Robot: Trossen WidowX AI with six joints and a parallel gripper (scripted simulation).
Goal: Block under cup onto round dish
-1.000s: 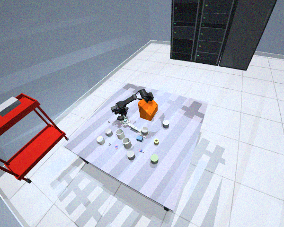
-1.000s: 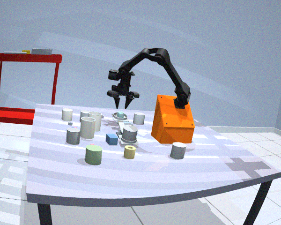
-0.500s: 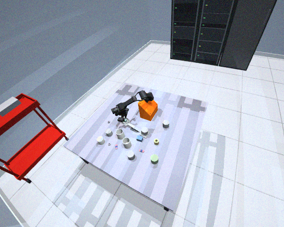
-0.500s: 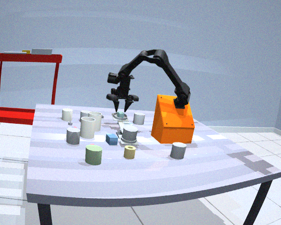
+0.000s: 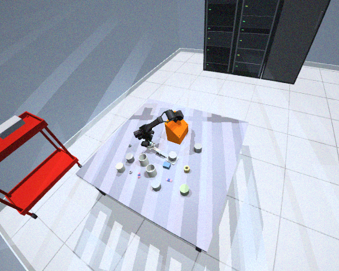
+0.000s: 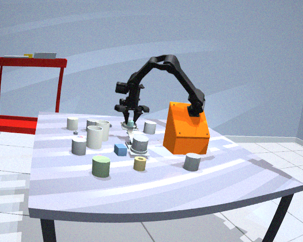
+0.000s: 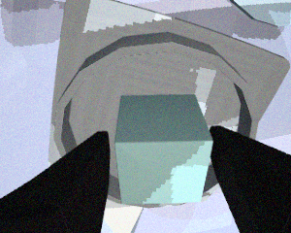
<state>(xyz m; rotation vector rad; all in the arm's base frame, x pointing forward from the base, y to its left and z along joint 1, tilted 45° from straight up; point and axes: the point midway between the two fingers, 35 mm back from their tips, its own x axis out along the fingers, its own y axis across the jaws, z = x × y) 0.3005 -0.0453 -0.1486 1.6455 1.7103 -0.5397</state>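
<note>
With the part-open gripper (image 5: pixel 149 145) (image 6: pixel 131 123) (image 7: pixel 159 139) straddling the teal block (image 6: pixel 130 123) (image 7: pixel 164 148) on the balance end toward the table's far edge, grip not confirmed, close evenly on both side faces, then lift straight up.

looks like a lab or server rm: striped table (image 5: pixel 222 175) (image 6: pixel 146 192) w/ robot arm (image 5: pixel 159 121) (image 6: pixel 183 78) on it; tall black server racks (image 5: pixel 289 40) beyond table, red cart (image 5: pixel 37 182) (image 6: pixel 31 62) near table, tiled flr (image 5: pixel 304 163) (image 6: pixel 282 150) under table.
</note>
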